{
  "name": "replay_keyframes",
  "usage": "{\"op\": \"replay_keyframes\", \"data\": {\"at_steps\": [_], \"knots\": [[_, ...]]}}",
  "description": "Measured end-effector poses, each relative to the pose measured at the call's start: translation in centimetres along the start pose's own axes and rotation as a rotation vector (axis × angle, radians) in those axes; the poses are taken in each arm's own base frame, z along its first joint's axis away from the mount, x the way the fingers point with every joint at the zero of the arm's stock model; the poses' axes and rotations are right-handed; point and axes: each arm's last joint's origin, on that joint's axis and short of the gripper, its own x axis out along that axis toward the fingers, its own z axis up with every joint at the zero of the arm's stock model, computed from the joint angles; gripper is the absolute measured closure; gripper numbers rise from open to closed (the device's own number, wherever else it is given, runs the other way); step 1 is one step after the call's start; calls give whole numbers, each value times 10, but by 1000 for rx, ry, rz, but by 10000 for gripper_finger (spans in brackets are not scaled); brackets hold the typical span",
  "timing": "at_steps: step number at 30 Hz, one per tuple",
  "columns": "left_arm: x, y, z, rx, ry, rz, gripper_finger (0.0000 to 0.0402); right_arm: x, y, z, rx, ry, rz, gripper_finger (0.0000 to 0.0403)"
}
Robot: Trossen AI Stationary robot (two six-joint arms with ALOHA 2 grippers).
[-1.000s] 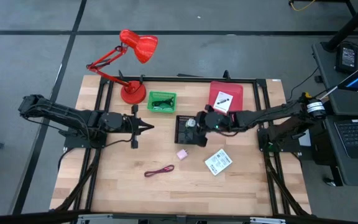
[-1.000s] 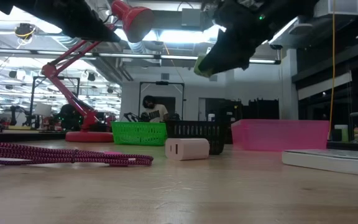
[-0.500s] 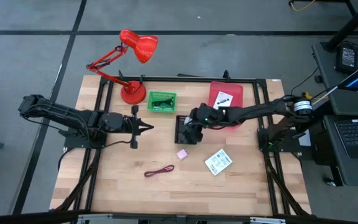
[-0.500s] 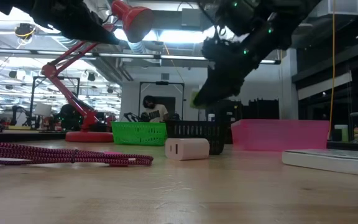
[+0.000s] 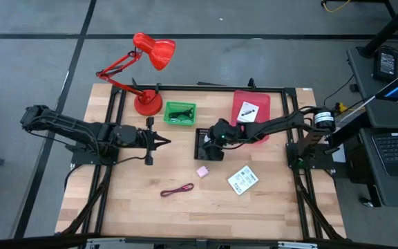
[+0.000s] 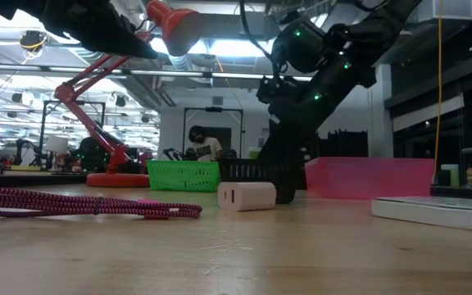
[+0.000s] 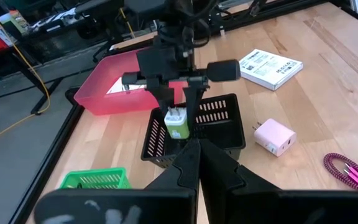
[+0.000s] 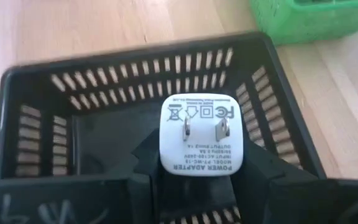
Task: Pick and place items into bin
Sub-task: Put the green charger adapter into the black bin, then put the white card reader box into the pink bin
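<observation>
The right wrist view shows the right gripper [image 8: 194, 186] clamped on a white two-prong power adapter [image 8: 196, 138], held over the slotted black plastic bin [image 8: 135, 68]. The high view partly hides that adapter under the arm. The left gripper [image 5: 163, 142] waits closed, left of the bin [image 5: 200, 138].

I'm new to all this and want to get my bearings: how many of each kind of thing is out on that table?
Bins: 3 (green bin, black bin, pink bin)
Plug adapters: 2 (pink adapter, white adapter)
White packets: 2 (table packet, binned packet)
Maroon cord: 1
Red lamp: 1
Total: 9
</observation>
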Motion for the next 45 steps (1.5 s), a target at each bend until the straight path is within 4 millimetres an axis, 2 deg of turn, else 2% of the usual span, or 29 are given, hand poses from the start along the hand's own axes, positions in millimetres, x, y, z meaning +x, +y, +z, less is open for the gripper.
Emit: {"op": "replay_keyframes", "data": {"at_steps": [19,30,45], "knots": [[0,0,-1,1,7,-1,398,8,0,-2,-24,-4,-11,280],[0,0,-1,2,13,-2,398,8,-1,-2,5,-11,-57,240],[0,0,-2,5,21,-4,398,6,-1,1,3,-19,-56,235]]}}
